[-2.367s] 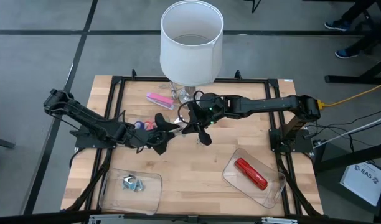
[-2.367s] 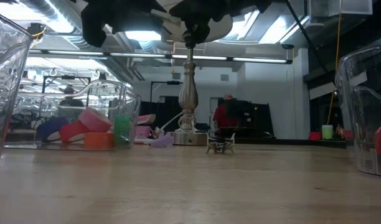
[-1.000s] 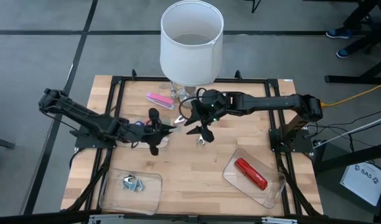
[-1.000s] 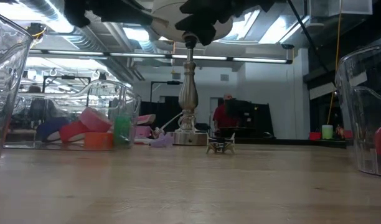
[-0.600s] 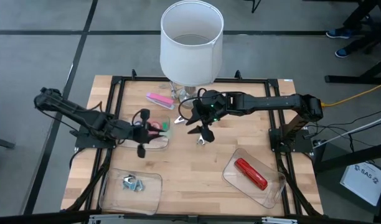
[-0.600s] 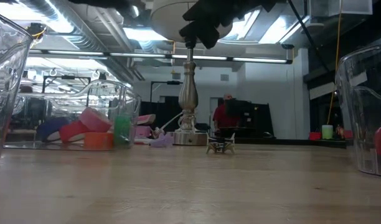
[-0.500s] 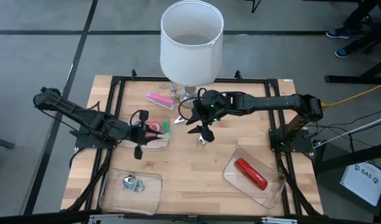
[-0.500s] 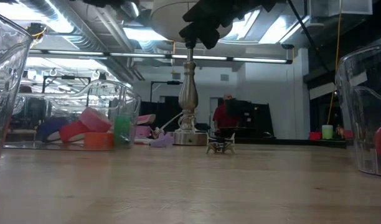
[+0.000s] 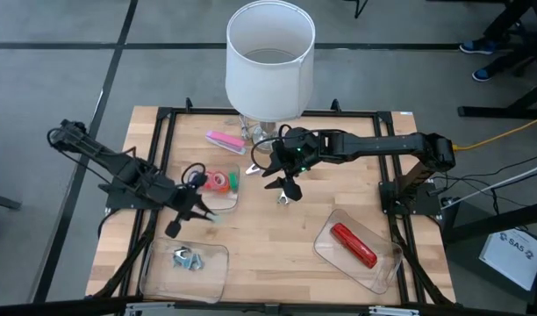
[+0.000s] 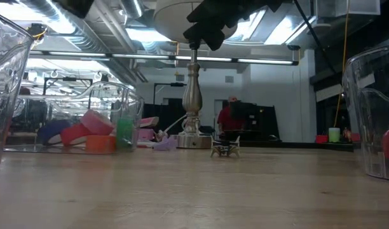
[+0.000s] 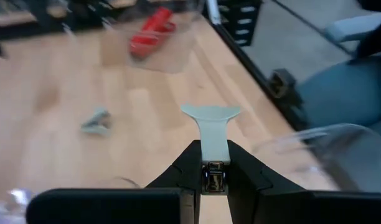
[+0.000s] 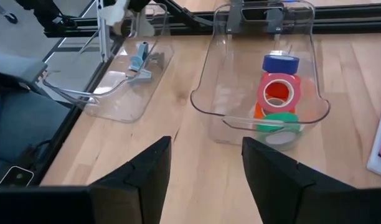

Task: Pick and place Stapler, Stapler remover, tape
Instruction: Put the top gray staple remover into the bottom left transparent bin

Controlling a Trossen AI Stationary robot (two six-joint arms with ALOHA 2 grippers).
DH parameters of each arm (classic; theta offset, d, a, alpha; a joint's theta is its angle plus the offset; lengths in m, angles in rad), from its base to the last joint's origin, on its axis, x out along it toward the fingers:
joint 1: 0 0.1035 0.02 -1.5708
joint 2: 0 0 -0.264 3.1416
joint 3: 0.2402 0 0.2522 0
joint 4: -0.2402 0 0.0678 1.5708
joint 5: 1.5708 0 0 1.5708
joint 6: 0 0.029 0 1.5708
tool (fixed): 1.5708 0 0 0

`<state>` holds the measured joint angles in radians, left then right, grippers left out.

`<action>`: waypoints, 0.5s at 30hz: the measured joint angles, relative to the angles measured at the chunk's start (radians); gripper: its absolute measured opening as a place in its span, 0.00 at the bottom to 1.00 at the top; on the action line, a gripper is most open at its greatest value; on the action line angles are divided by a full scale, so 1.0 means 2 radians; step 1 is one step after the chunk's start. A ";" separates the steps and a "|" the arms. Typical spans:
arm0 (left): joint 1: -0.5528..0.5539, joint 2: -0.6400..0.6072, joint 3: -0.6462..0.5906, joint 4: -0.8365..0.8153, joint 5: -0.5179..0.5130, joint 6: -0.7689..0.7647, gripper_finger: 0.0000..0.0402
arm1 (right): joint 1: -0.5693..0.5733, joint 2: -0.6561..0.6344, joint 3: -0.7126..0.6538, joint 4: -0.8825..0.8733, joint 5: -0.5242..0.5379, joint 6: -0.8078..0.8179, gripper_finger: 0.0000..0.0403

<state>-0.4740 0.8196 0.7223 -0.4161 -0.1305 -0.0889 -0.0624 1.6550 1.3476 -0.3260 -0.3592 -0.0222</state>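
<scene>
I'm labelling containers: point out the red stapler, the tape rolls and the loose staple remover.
red stapler (image 9: 353, 245), high view, middle of its body.
tape rolls (image 12: 277, 93), right wrist view, the pink roll's ring.
staple remover (image 9: 285, 197), high view, its centre.

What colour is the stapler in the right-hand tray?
Red; the stapler shows best in the high view.
</scene>
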 joint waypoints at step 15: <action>-0.053 0.005 0.000 -0.079 0.051 -0.191 0.10 | 0.000 0.001 -0.062 0.074 0.000 0.048 0.49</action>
<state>-0.5809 0.8297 0.7223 -0.5736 -0.0285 -0.4706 -0.0620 1.6566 1.2237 -0.1787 -0.3587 0.0744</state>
